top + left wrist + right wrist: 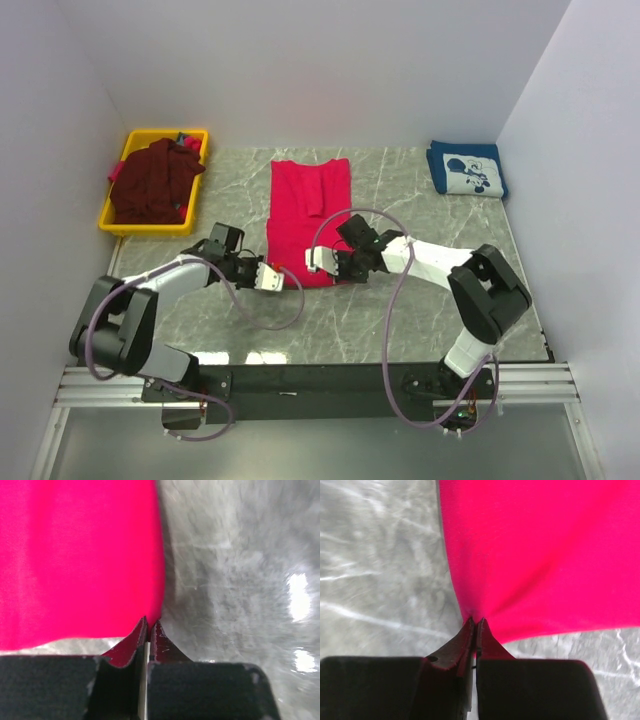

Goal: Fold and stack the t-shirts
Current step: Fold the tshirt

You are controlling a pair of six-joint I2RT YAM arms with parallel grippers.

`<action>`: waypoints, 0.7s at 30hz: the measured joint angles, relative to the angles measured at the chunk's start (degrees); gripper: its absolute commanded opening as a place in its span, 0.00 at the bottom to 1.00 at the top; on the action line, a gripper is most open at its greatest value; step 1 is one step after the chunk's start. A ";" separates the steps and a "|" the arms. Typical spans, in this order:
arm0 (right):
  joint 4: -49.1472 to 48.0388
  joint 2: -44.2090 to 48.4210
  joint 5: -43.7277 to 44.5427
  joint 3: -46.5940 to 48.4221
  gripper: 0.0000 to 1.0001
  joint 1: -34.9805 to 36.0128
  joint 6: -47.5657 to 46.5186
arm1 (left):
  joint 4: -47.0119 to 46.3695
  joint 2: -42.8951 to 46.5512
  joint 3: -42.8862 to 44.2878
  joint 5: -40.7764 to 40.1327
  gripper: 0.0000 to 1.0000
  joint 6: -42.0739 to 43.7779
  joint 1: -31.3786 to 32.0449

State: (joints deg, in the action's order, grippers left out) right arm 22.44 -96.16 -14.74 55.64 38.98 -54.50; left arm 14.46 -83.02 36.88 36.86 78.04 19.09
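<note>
The crimson-red t-shirt (305,215) lies as a long narrow strip down the middle of the marble table. My left gripper (272,280) is shut on its near left corner; in the left wrist view the jaws (149,624) pinch the cloth's corner (75,555). My right gripper (318,262) is shut on the near right corner, the red cloth (545,555) bunching into the closed tips (476,621). The dark maroon t-shirt (152,180) is heaped in the yellow bin. The navy t-shirt with white print (467,171) lies folded at the back right.
The yellow bin (196,140) stands at the back left corner of the table. White walls close in the table on three sides. Cables loop from both arms over the near part of the table (400,320).
</note>
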 measured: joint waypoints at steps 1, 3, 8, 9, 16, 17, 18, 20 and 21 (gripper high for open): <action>1.55 0.52 -0.28 0.66 0.00 -0.11 0.42 | 1.53 1.09 0.79 0.50 0.01 -1.27 -0.17; 5.81 2.16 -1.64 2.97 0.00 -0.98 1.62 | 4.61 3.54 3.21 1.60 0.01 -3.54 -1.03; 13.49 7.30 -4.55 12.72 0.00 -5.68 4.33 | 8.63 7.45 11.43 3.72 0.01 -7.23 -4.20; 14.01 8.55 -4.76 14.21 0.00 -6.43 4.61 | 9.53 8.02 12.85 4.00 0.01 -7.34 -4.63; 20.94 14.29 -6.32 16.09 0.00 -6.40 5.66 | 18.86 12.57 14.62 3.85 0.01 -4.90 -2.67; 21.51 15.34 -6.43 15.02 0.00 -5.68 5.70 | 20.74 13.40 14.62 3.80 0.01 -4.52 -2.01; 22.32 16.50 -6.34 13.86 0.00 -5.20 5.68 | 23.12 14.62 14.60 3.78 0.01 -4.00 -1.31; 24.33 20.44 -6.27 10.14 0.00 -2.62 5.70 | 27.47 17.86 13.94 3.80 0.01 -3.41 0.70; 25.18 23.06 -6.34 7.69 0.00 -0.52 5.66 | 29.09 20.39 12.90 3.74 0.00 -3.41 2.10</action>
State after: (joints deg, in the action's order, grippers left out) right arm 47.62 -73.10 -21.08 63.33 38.46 -48.84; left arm 43.55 -62.63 49.78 40.60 74.63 21.19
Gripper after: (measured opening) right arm 0.023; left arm 0.050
